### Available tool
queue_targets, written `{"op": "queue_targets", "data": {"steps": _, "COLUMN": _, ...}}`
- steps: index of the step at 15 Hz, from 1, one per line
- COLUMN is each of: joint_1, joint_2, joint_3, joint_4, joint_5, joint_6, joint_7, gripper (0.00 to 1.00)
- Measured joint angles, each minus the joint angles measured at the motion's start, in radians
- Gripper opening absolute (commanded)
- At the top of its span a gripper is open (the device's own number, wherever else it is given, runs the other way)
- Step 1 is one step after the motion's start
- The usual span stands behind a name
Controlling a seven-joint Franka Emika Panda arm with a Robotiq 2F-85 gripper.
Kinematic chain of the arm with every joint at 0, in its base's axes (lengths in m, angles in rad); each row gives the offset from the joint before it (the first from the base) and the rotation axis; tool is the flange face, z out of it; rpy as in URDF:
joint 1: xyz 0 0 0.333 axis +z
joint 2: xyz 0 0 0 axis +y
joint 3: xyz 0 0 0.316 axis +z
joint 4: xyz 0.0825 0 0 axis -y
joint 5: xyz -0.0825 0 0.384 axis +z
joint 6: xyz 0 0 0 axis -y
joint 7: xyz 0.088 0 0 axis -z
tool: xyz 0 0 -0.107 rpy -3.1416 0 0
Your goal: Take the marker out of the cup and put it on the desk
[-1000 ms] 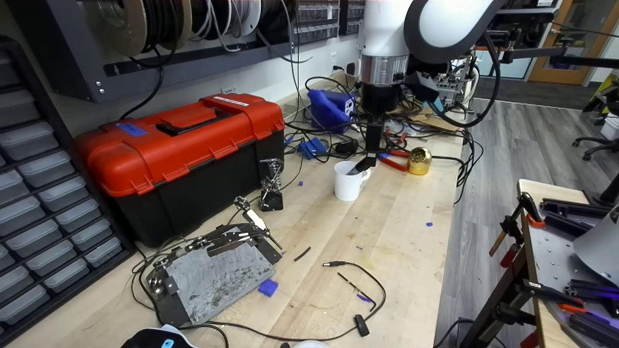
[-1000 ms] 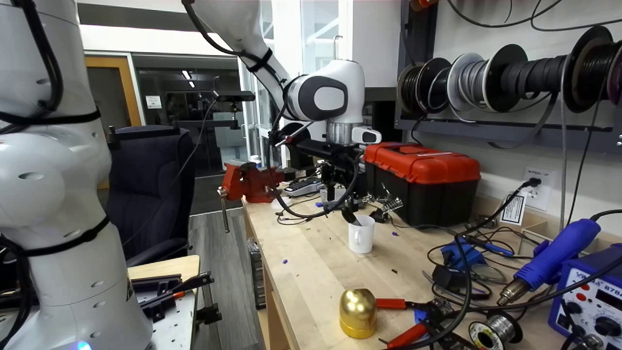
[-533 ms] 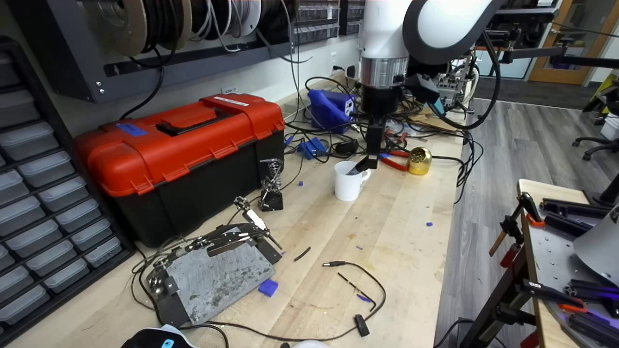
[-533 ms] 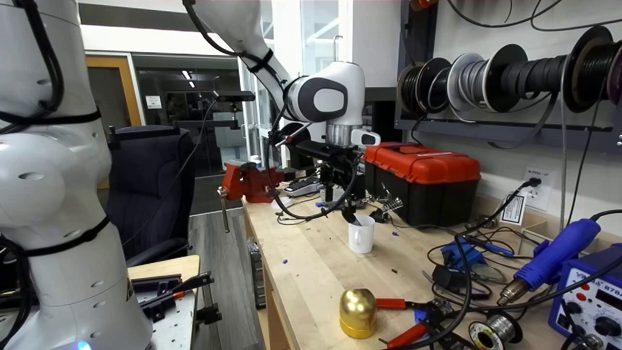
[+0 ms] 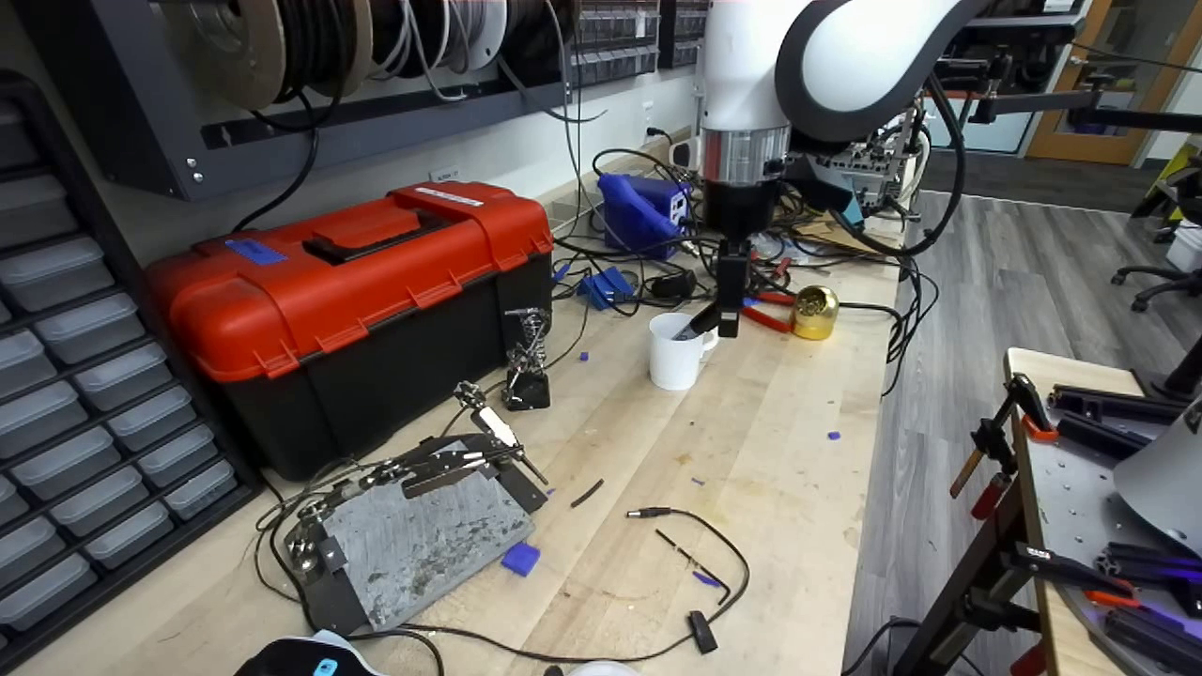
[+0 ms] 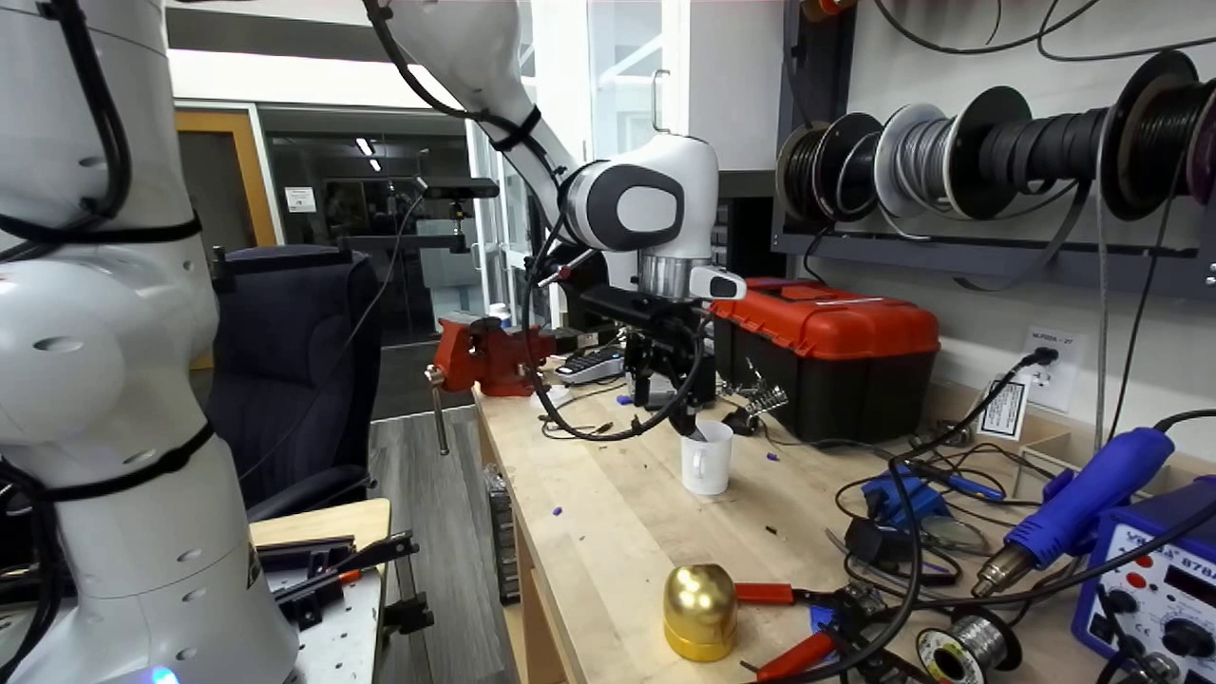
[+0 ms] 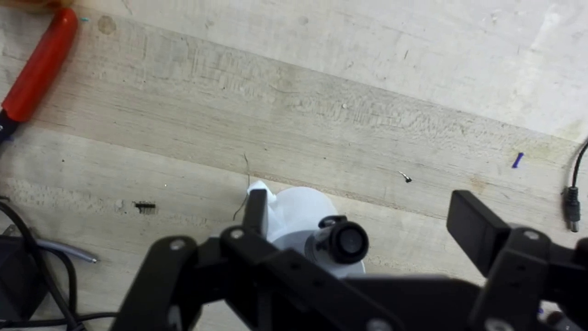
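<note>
The gripper (image 7: 365, 219), jaws apart, is set astride the marker (image 7: 350, 242), presumably to clamp its upper end, which the cup (image 5: 673, 364) props rightward in an exterior view.

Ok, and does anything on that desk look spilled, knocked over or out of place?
No wet spill shows, and the mug stands upright with the marker leaning in it. The desk looks untidy: stray purple scraps, an unconnected cable plug and, in the wrist view, a brown stain, source unclear.

Blue station (image 6: 1164, 605) reads "878"; print on outlet plate (image 6: 1066, 378) blurred.
</note>
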Motion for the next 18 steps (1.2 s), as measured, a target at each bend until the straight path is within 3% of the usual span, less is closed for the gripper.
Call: {"op": "queue_targets", "data": {"steps": 18, "joint_1": -0.005, "joint_2": 0.04, "joint_3": 0.0, "joint_4": 0.021, "joint_5": 0.0, "joint_6": 0.007, "joint_7": -0.034, "gripper": 1.0}}
